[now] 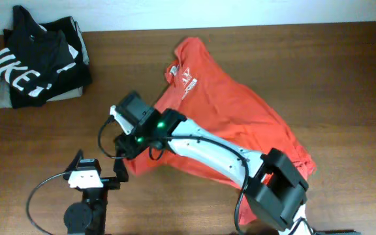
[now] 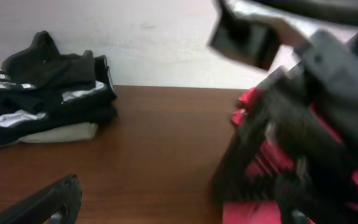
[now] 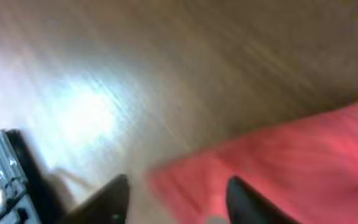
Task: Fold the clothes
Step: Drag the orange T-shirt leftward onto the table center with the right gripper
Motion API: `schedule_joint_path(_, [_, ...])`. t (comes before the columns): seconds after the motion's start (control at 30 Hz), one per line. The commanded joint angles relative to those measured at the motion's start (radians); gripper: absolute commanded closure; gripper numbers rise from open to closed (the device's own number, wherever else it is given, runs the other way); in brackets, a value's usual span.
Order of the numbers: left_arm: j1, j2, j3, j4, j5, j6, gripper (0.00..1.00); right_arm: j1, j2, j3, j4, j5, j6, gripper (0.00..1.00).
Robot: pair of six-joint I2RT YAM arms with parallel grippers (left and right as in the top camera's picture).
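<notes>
The right gripper (image 3: 178, 186) stands with its jaws parted, and the two dark fingers (image 3: 114, 199) straddle a corner of the red-orange T-shirt (image 3: 291, 155). The wrist view is blurred, so I cannot tell whether either finger touches the cloth. Nothing looks pinched. I judge this placement to serve the fold, since a hem corner is the handle by which one panel gets carried over another.

Outward from those jaws, the shirt runs back under the right arm and away across the table (image 1: 344, 65). Its neck label and white lettering (image 1: 188, 81) lie at the far end, well apart from the fingers. It is loosely spread and rumpled, not yet a tidy packet, so most of the folding looks undone.

Just beside the right gripper, the left gripper (image 1: 96, 168) waits over bare wood with its jaws wide and nothing between them. Both of its fingers (image 2: 48, 202) show in its own view. It is probably parked there to leave the shirt to the other arm.

Far beyond both, the black shirt (image 1: 38, 59) sits piled on a grey-olive folded garment (image 1: 2, 98), out of the way.
</notes>
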Motion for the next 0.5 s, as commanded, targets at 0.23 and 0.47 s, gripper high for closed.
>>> schedule_joint_path(0.23, [0.001,-0.005,-0.003,-0.007,0.037,0.021,0.01,-0.367,-0.091,0.237,-0.391,0.110,0.005,0.01])
schedule_joint_path(0.47, [0.001,-0.005,-0.003,-0.007,0.037,0.021,0.01,-0.810,-0.077,0.242,-0.652,0.110,0.005,0.01])
